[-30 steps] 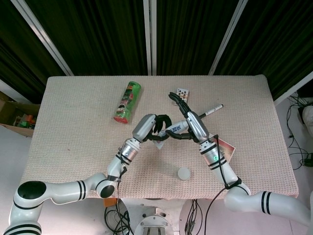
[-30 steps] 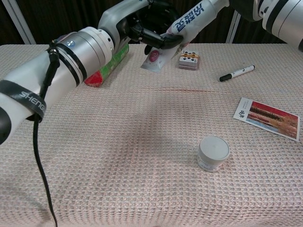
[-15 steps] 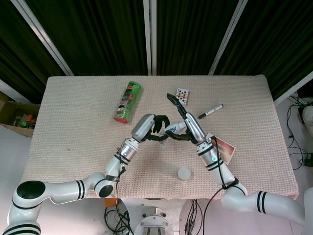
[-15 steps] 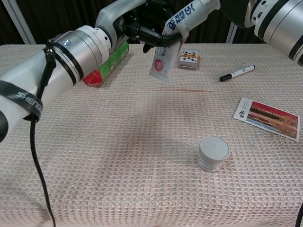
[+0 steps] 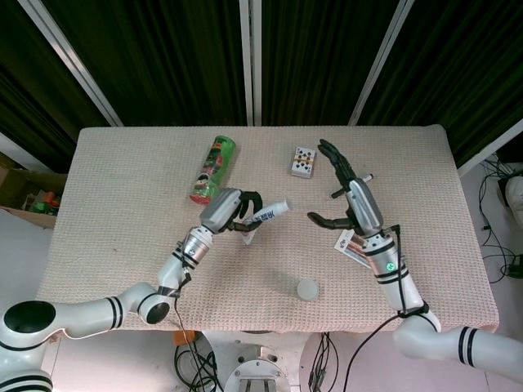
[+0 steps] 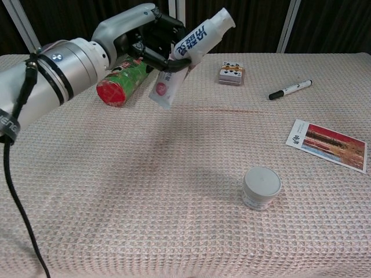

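Head view shows the left hand (image 5: 231,211) gripping a white tube (image 5: 267,214) with blue lettering, held off the table (image 5: 122,180) with its cap end pointing toward the right side. In the chest view the same tube (image 6: 200,36) slants up and away from the dark fingers (image 6: 152,45), and its flat tail end with a pink dot sticks out below the hand. The right hand (image 5: 350,200) holds nothing; its fingers are spread wide, and it hovers above the table near the pen (image 5: 350,186) and over the printed card (image 5: 353,245), well apart from the tube.

As I judge it, the step in hand is a one-handed carry: the tube rests wholly with the left hand while the right stands free. Whatever comes next calls for a steady wrist, since the tube is held around its middle and the free ends could swing. Setting it down would want bare cloth, away from the green can (image 5: 213,169) just behind, the deck of cards (image 5: 303,162) and the small round white jar (image 5: 308,288) near the front edge. The whole tube could slip if the fingers loosen.
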Controlling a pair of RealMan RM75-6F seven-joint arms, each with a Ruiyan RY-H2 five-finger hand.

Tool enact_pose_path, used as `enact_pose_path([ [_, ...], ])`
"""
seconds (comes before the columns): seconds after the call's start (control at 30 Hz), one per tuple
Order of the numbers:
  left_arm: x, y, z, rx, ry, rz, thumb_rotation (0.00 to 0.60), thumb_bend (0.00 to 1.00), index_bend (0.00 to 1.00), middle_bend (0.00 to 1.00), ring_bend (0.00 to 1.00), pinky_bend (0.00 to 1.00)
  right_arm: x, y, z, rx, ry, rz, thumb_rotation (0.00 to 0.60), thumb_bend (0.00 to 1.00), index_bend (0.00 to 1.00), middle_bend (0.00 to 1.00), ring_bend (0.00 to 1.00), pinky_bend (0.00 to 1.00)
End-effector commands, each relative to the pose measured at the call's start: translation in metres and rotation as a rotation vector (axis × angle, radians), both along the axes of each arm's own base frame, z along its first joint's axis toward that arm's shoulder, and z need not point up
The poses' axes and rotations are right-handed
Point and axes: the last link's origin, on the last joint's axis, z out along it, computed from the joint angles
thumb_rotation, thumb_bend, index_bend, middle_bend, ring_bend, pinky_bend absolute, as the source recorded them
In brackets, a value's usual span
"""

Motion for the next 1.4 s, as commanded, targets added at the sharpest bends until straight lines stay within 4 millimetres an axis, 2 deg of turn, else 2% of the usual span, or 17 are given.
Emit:
enact_pose_path([
  [0.03,-0.035,0.004,0.016,0.017,0.202,0.013,0.6,0.4,0.79,0.83,0.75,0.78,-0.031,0.008,0.028,-0.097,0.044,-0.092,0.218,0.06,0.0,0.0,0.0,0.0],
  [0.2,-0.062,0.002,0.032,0.034,0.469,-0.026,0.6,0.4,0.79,0.83,0.76,0.78,-0.067,0.021,0.046,-0.142,0.059,-0.171,0.217,0.05,0.0,0.0,0.0,0.0],
  [0.37,-0.073,-0.006,0.037,0.045,0.669,-0.076,0.6,0.39,0.75,0.81,0.74,0.77,-0.087,0.027,0.049,-0.154,0.072,-0.215,0.219,0.04,0.0,0.0,0.0,0.0],
  [0.43,-0.078,-0.01,0.035,0.018,0.746,-0.094,0.6,0.36,0.61,0.71,0.64,0.69,-0.091,0.028,0.048,-0.15,0.072,-0.224,0.217,0.04,0.0,0.0,0.0,0.0],
  [0.47,-0.08,-0.012,0.035,-0.001,0.788,-0.103,0.6,0.34,0.51,0.62,0.56,0.62,-0.092,0.029,0.048,-0.147,0.072,-0.227,0.218,0.04,0.0,0.0,0.0,0.0],
  [0.5,-0.081,-0.013,0.035,-0.011,0.817,-0.109,0.6,0.31,0.39,0.51,0.46,0.55,-0.093,0.029,0.047,-0.145,0.073,-0.227,0.22,0.04,0.0,0.0,0.0,0.0],
  [0.53,-0.082,-0.014,0.035,-0.014,0.84,-0.113,0.6,0.26,0.23,0.35,0.32,0.43,-0.093,0.029,0.046,-0.144,0.075,-0.228,0.22,0.04,0.0,0.0,0.0,0.0],
  [0.57,-0.081,-0.014,0.035,-0.001,0.857,-0.113,0.6,0.23,0.13,0.25,0.23,0.35,-0.094,0.029,0.046,-0.145,0.079,-0.228,0.22,0.04,0.0,0.0,0.0,0.0],
  [0.67,-0.078,-0.017,0.036,0.046,0.856,-0.106,0.592,0.17,0.04,0.12,0.11,0.23,-0.095,0.029,0.045,-0.152,0.088,-0.232,0.22,0.04,0.0,0.0,0.0,0.0],
  [0.8,-0.08,-0.021,0.046,0.104,0.856,-0.095,0.48,0.15,0.01,0.07,0.08,0.2,-0.1,0.03,0.045,-0.161,0.104,-0.244,0.219,0.03,0.0,0.0,0.0,0.0],
  [0.9,-0.089,-0.027,0.064,0.166,0.827,-0.043,0.461,0.1,0.01,0.07,0.08,0.2,-0.112,0.035,0.045,-0.188,0.194,-0.275,0.217,0.03,0.0,0.0,0.0,0.0],
  [0.97,-0.102,-0.035,0.082,0.236,0.776,0.021,0.356,0.07,0.01,0.07,0.08,0.2,-0.129,0.043,0.045,-0.232,0.343,-0.321,0.216,0.03,0.0,0.0,0.0,0.0],
  [1.0,-0.11,-0.04,0.09,0.269,0.747,0.049,0.265,0.06,0.02,0.07,0.08,0.19,-0.137,0.048,0.045,-0.25,0.421,-0.347,0.214,0.03,0.0,0.0,0.0,0.0],
  [1.07,-0.13,-0.052,0.106,0.334,0.693,0.109,0.13,0.06,0.02,0.07,0.08,0.19,-0.153,0.06,0.045,-0.276,0.561,-0.408,0.215,0.03,0.0,0.0,0.0,0.0],
  [1.17,-0.169,-0.076,0.13,0.408,0.641,0.203,0.021,0.06,0.03,0.07,0.08,0.19,-0.177,0.081,0.046,-0.277,0.703,-0.522,0.216,0.03,0.0,0.0,0.0,0.0],
  [1.27,-0.205,-0.105,0.151,0.458,0.66,0.28,0.002,0.06,0.04,0.07,0.08,0.19,-0.196,0.099,0.051,-0.26,0.766,-0.612,0.216,0.03,0.0,0.0,0.0,0.0],
  [1.4,-0.23,-0.132,0.164,0.467,0.71,0.341,0.003,0.06,0.04,0.07,0.08,0.18,-0.211,0.112,0.056,-0.274,0.823,-0.666,0.218,0.03,0.0,0.0,0.0,0.0],
])
